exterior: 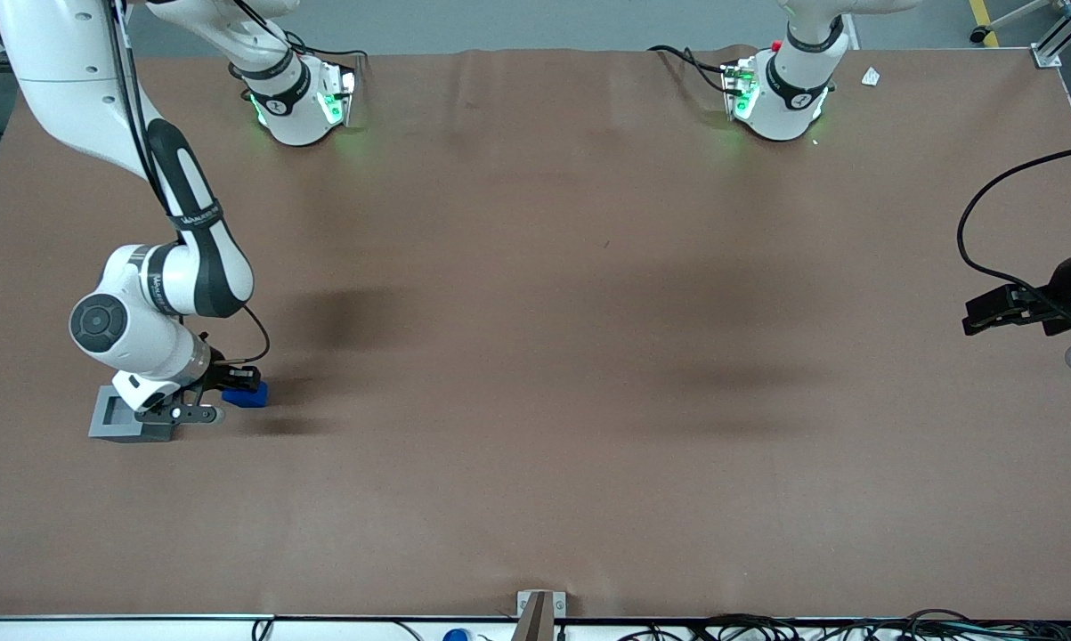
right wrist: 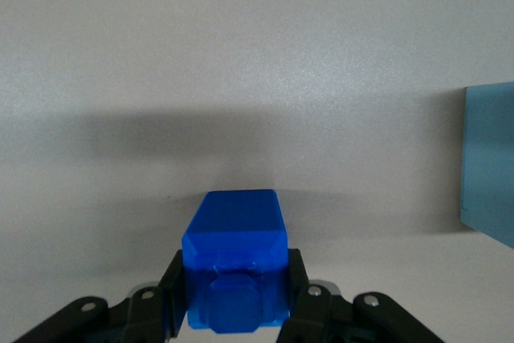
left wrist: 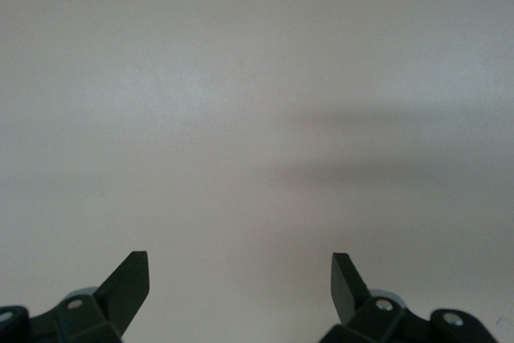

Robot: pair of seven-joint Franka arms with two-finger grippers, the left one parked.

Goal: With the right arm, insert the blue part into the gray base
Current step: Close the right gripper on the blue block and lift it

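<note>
right now the small bright-blue plastic block with a raised stub (right wrist: 234,271) sits between the two black fingers (right wrist: 307,299) of the right arm's black two-finger gripper (exterior: 223,392), and in the right wrist view the fingers press against both of its flanks, so i judge them clamped on it rather than merely straddling it. its long axis runs straight away from the wrist, with the stubbed end facing back toward the camera. whether the block rests on the brown table mat (exterior: 588,356) or hangs just clear of it i cannot tell. the relation the next move turns on is sideways: in the front view the light-gray cube-like base with a square recess in its top (exterior: 130,418) lies just beside the blue part, at about eight o'clock from it and slightly nearer the front camera, partly under the white and black jointed right arm (exterior: 170,294). the two pieces do not overlap. the recess holds nothing that i can see, though the wrist covers one edge of it. as a judgement, insertion is not yet done; the block would need lifting, carrying over the recess, and probably turning so the stub points down.
</note>
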